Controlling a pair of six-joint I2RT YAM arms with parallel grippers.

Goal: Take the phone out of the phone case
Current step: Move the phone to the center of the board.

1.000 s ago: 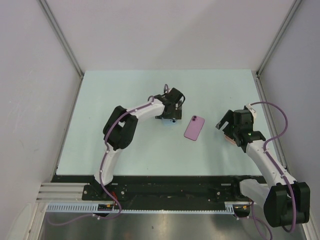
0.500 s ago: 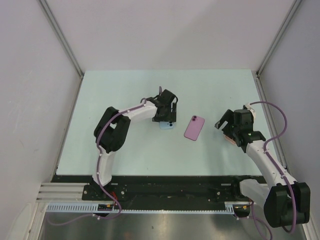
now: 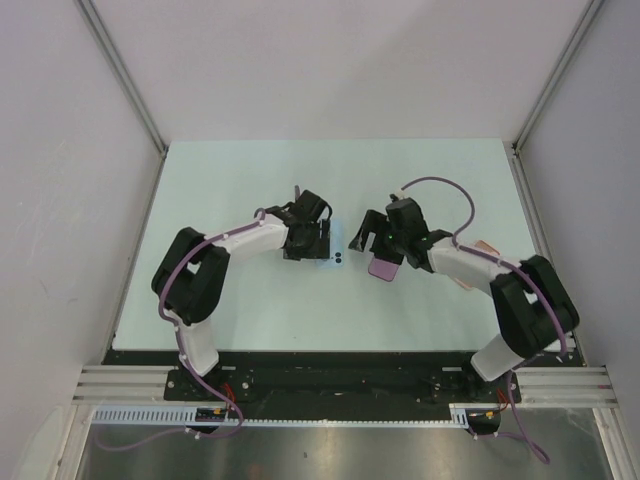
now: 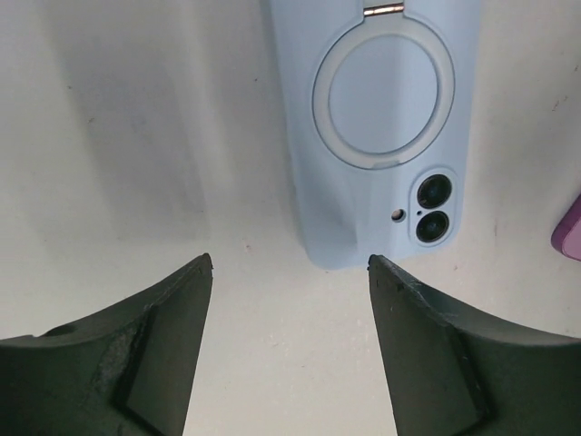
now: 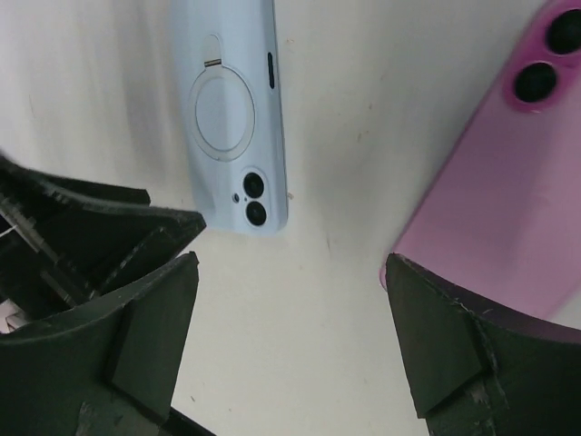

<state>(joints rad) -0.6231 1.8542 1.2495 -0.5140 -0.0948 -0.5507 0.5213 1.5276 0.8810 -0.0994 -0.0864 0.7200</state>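
Note:
A pale blue phone case (image 4: pixel 381 136) lies back up on the white table, with a ring holder and two dark camera openings. It also shows in the right wrist view as the case (image 5: pixel 234 118), and only its right side and camera end show from above. A pink phone (image 5: pixel 495 209) lies back up to the right, apart from the case, partly under my right arm (image 3: pixel 383 267). My left gripper (image 4: pixel 290 263) (image 3: pixel 312 243) is open just short of the case's camera end, with bare table between its fingers. My right gripper (image 5: pixel 291 263) (image 3: pixel 368 243) hangs open between case and phone, holding nothing.
The two grippers are close together at mid-table, the left one's dark fingers (image 5: pixel 100 227) showing in the right wrist view. Grey walls close the table in on the left, back and right, with a metal post (image 3: pixel 540 95) at the back right corner.
My right arm has swung left from the table's right side to the phone. My left gripper has backed off to the left, uncovering more of the case, and its jaws have narrowed somewhat.

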